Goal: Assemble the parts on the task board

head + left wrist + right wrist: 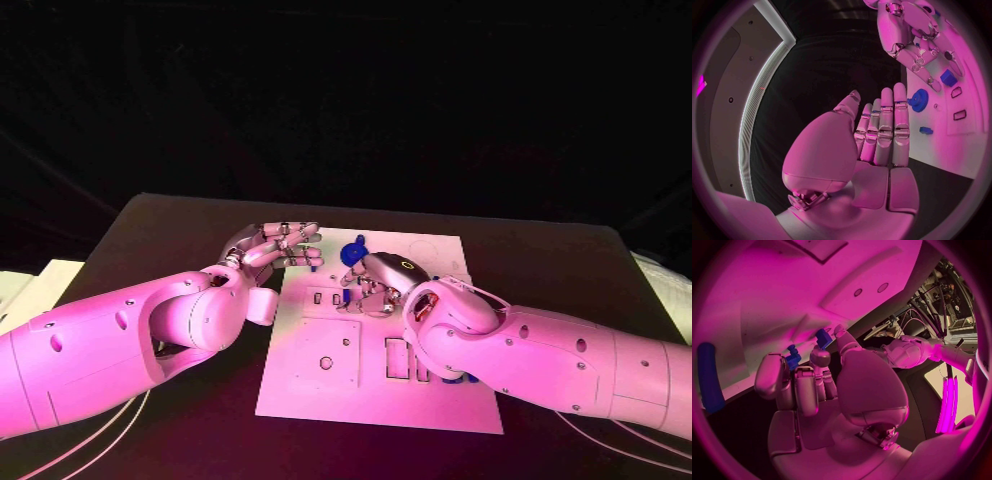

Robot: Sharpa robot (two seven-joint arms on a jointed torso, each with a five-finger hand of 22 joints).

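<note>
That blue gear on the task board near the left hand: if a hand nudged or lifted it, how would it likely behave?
The blue gear looks like small moulded plastic, so probably stiff and light. Its round toothed rim suggests it could roll if tipped on edge, though the teeth should offer fingertips some grip. The task board looks smooth, so a nudge might slide it. The left hand is beside it, fingers straight, holding nothing.

The task board [433, 400] lies in the middle of the worktop [159, 225]. The left hand [274, 245] is at the board's far left corner; the right hand [378, 280] is over its far half, with parts [355, 252] beside it.
</note>
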